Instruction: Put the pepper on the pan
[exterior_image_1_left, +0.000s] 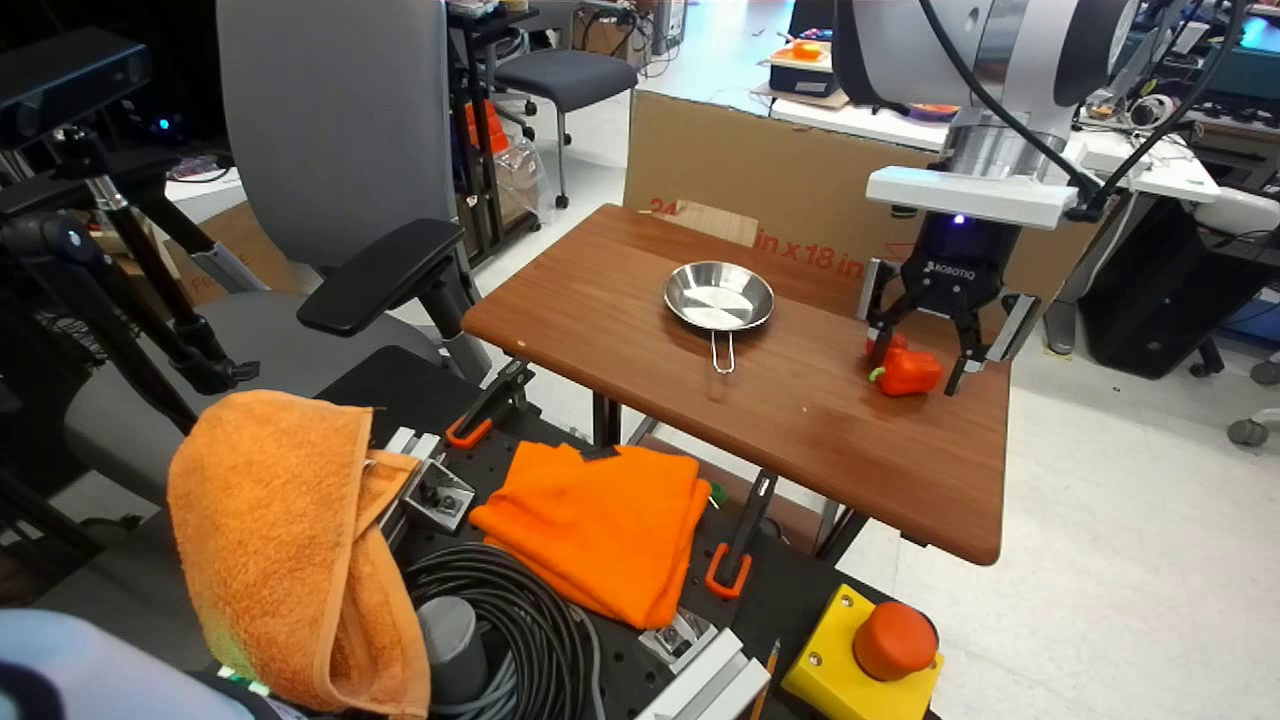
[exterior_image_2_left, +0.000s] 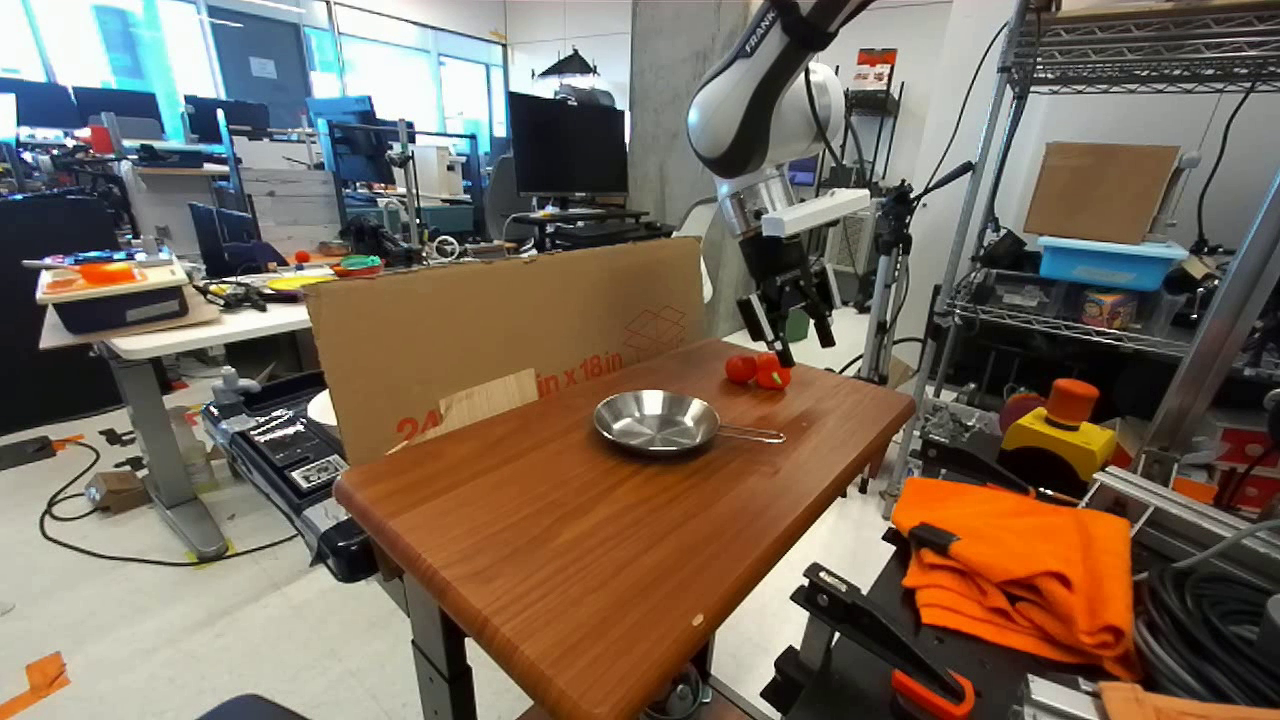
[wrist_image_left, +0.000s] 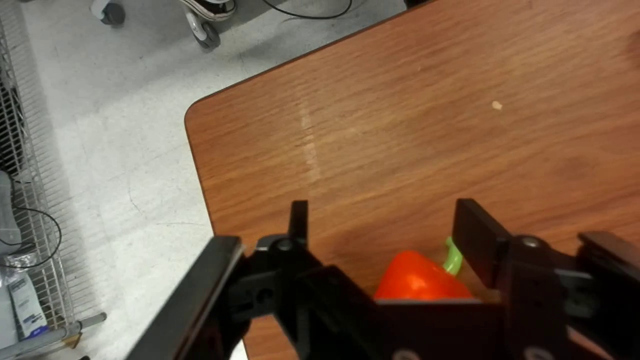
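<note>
pepper (exterior_image_1_left: 908, 372): on the table (exterior_image_1_left: 600, 290), right of the frame in an exterior view, just beside the red piece (exterior_image_2_left: 740, 369), which may get in the way.
gripper (wrist_image_left: 384, 218): fingers wide apart, no grip; probably spread and aimed downward to straddle the pepper, which shows between them at the bottom of the wrist view.
pan (exterior_image_1_left: 719, 297): bowl upward, just above centre of the frame, presumably set flat to receive the pepper.
cardboard (exterior_image_2_left: 500, 320): upright beside the table, perhaps as a screen; red print reads "24" and "in x 18 in", a pale patch (exterior_image_2_left: 488, 402) between.
arm (exterior_image_2_left: 745, 115): "frank" readable, the rest unclear; "robotiq" on the gripper.
</note>
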